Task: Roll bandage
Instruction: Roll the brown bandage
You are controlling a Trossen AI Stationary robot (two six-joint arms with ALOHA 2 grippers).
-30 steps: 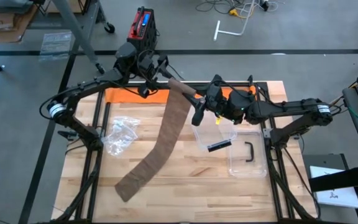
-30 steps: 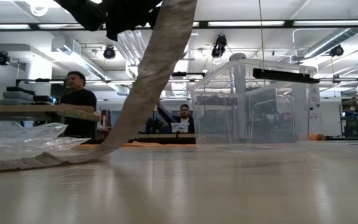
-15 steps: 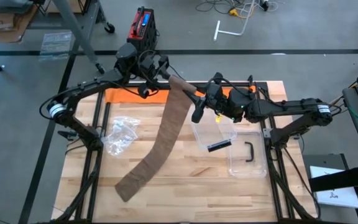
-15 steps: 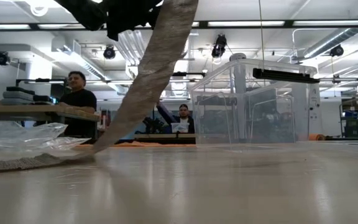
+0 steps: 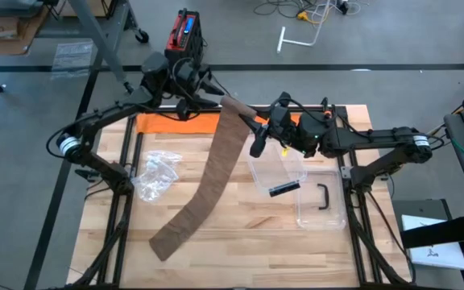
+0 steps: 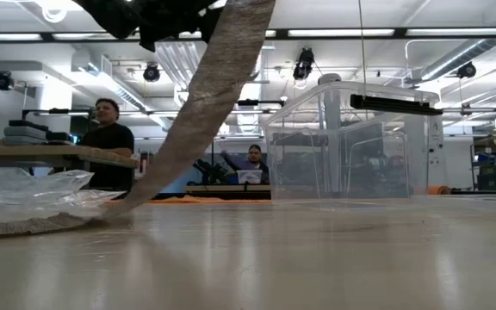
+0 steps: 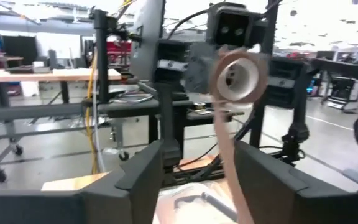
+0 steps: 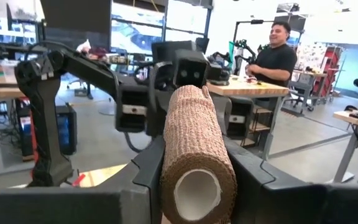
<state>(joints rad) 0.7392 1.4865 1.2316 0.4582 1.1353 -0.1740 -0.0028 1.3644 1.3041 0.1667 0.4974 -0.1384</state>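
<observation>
Plastic bag [image 5: 155, 173] lay on tabletop [image 5: 240, 242], left side. Your left gripper [image 5: 202, 90] hovered at tabletop's back edge, fingers spread, holding nothing, facing roll end. Brown bandage [image 5: 208, 181]: only small roll wound, pinched in your right gripper [image 5: 256, 129]; long tail ran down onto tabletop, loose end near front-left. Most of strip was left to wind. Clear bin [image 5: 316, 201] stood right.

Lab — workbenches [image 8: 263, 87], robot rigs.
</observation>
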